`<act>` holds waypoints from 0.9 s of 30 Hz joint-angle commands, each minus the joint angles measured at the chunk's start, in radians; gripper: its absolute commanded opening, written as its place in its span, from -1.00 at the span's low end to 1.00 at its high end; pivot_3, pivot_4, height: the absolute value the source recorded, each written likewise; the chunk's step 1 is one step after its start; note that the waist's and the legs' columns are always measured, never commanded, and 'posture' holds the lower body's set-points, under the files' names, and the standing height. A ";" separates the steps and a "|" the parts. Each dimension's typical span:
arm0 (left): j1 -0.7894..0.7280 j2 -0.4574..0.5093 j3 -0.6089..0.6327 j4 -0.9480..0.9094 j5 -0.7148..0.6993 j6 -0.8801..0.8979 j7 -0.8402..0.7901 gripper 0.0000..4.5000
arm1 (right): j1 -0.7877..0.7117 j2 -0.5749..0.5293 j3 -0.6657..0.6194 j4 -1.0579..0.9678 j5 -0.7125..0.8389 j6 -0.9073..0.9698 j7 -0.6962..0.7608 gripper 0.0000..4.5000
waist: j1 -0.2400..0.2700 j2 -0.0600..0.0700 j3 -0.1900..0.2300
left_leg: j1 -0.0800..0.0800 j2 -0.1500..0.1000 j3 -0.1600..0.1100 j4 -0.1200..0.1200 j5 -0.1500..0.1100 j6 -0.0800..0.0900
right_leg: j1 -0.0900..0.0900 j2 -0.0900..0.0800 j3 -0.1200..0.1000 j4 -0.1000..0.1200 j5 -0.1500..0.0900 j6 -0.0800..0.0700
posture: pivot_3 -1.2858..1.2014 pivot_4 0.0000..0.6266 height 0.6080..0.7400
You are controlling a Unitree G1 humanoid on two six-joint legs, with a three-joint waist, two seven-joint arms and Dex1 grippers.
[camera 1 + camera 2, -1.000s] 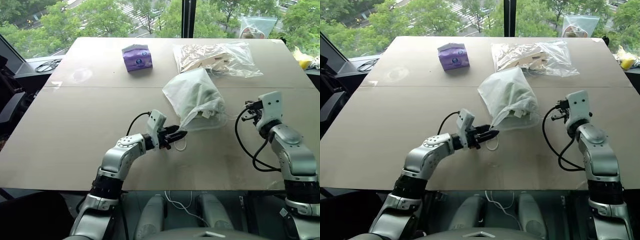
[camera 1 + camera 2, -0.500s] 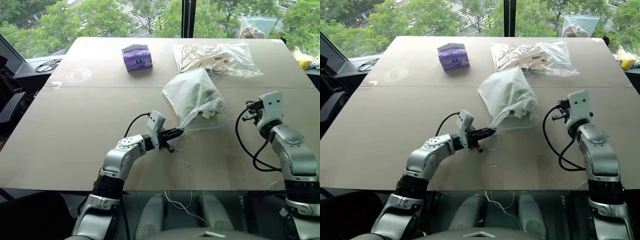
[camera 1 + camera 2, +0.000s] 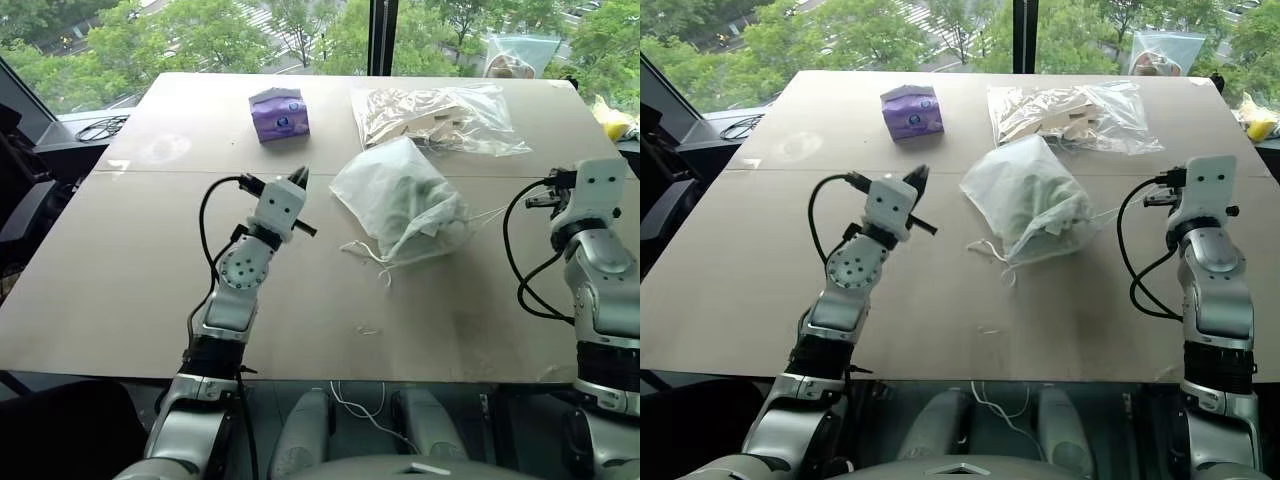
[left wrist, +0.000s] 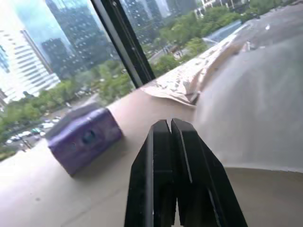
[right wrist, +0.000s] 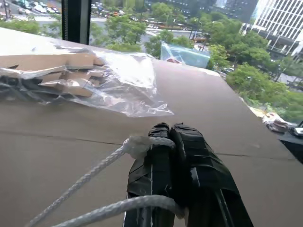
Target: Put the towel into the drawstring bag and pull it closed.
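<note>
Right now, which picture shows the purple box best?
The left wrist view: the purple box looks big and close, just past the shut left gripper. Both eye views show it small, far back on the table.

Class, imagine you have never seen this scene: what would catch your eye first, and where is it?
The white translucent drawstring bag at mid-table, with the pale green plush towel showing through it. From its mouth a white cord runs to the shut right gripper. The left gripper is raised, shut, pointing at the purple tissue box.
</note>
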 commanded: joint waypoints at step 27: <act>-0.040 -0.125 -0.305 0.170 -0.301 0.436 -0.762 0.13 | -0.033 0.061 0.001 -0.025 -0.013 -0.044 -0.061 -1.00 | -0.013 0.002 0.000 | 0.001 0.000 0.000 0.001 0.000 0.000 | 0.001 0.001 0.000 0.001 0.000 0.000 | 0.03 -0.52 1.00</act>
